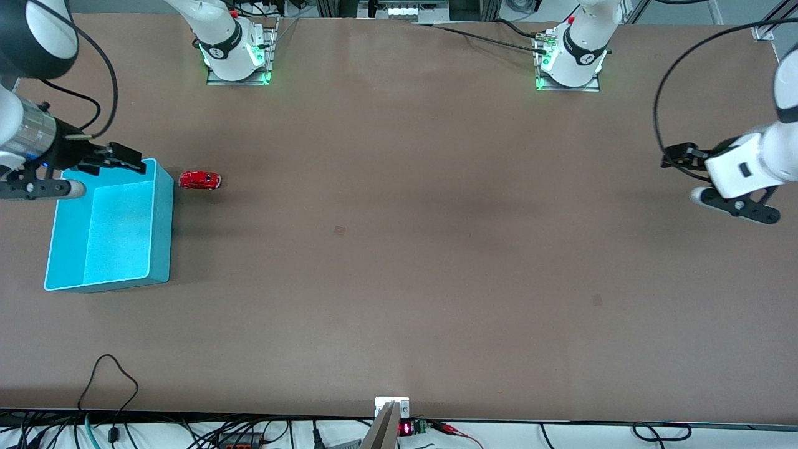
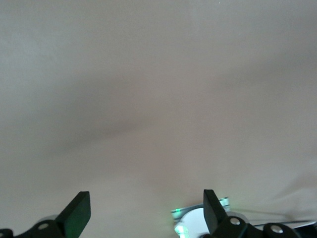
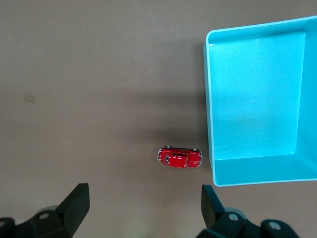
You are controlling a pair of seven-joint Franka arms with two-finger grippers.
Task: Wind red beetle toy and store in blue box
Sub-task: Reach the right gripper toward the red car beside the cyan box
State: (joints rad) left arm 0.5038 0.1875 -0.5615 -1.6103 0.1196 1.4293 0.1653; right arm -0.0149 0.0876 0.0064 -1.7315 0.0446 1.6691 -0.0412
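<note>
The red beetle toy (image 1: 200, 180) is seen on the brown surface (image 1: 399, 249), just beside the blue box (image 1: 163, 218) at the right arm's end of the surface, with a narrow gap between the two. The toy lies by the box corner farther from the front camera, on the side of the box toward the left arm's end. In the right wrist view the toy (image 3: 180, 157) rests on its wheels, apart from the box wall (image 3: 209, 124), lengthwise at right angles to that wall. The box is open-topped and nothing is seen in it; its pale rim is unbroken where visible.

The right tool (image 1: 93, 171) hangs over the box corner farthest from the front camera, fingers spread wide, nothing held. Part of the box rim is covered by it in the front view.

The left tool (image 1: 717, 178) moves over the bare surface at the left arm's end, well apart from toy and box, fingers wide apart, nothing between them (image 2: 143, 213).

A broad stretch of bare surface lies between the toy and the left arm's end.

Cut off: one box edge in the right wrist view; both arms' upper links at the front view's margins. A winding key on the toy cannot be made out.
</note>
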